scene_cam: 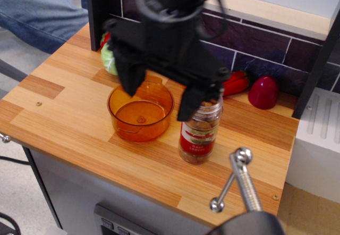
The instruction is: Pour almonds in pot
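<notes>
The almonds (pixel 202 122) sit in a clear jar with a red and white label (pixel 199 134), upright on the wooden counter. The translucent orange pot (pixel 141 112) stands just left of the jar, upright and empty. My black gripper (pixel 162 94) hangs above both, blurred by motion and tilted. Its jaws are spread wide. The left finger (pixel 130 78) is over the pot's far rim and the right finger (pixel 190 103) is just in front of the jar's top. It holds nothing.
A green toy cabbage (pixel 109 59) lies behind the pot. Red toy vegetables (pixel 236 83) and a dark red one (pixel 263 92) line the tiled back wall. A metal handle (pixel 239 179) pokes up at the front right. A person's leg (pixel 37 11) is at the far left.
</notes>
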